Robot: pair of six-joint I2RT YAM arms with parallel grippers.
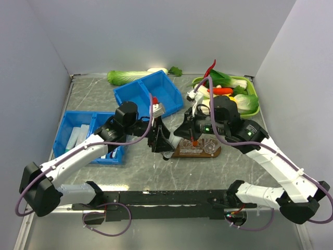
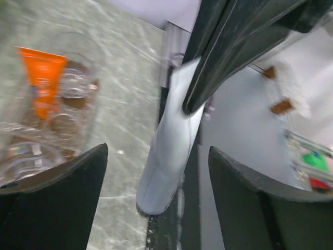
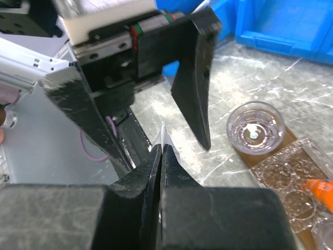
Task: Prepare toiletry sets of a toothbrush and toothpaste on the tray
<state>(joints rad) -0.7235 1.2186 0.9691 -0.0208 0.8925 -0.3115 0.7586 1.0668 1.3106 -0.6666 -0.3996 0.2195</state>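
My right gripper (image 3: 161,148) is shut on the flat crimped end of a small white tube (image 3: 164,136), which hangs below it above the table just left of the tray. In the left wrist view the white tube (image 2: 169,156) hangs between the wide-open fingers of my left gripper (image 2: 157,151), touching neither. In the top view the left gripper (image 1: 160,139) meets the right gripper (image 1: 176,139) left of the dark wooden tray (image 1: 216,152). Clear cups stand on the tray; one (image 3: 255,126) is empty. A clear rack holds an orange tube (image 2: 41,78). No brushes show.
Two blue bins stand at the left (image 1: 83,135) and back middle (image 1: 148,94). A green vegetable tray (image 1: 229,94) is at the back right and a cabbage (image 1: 125,77) by the back wall. A black rail (image 1: 166,198) runs along the near edge.
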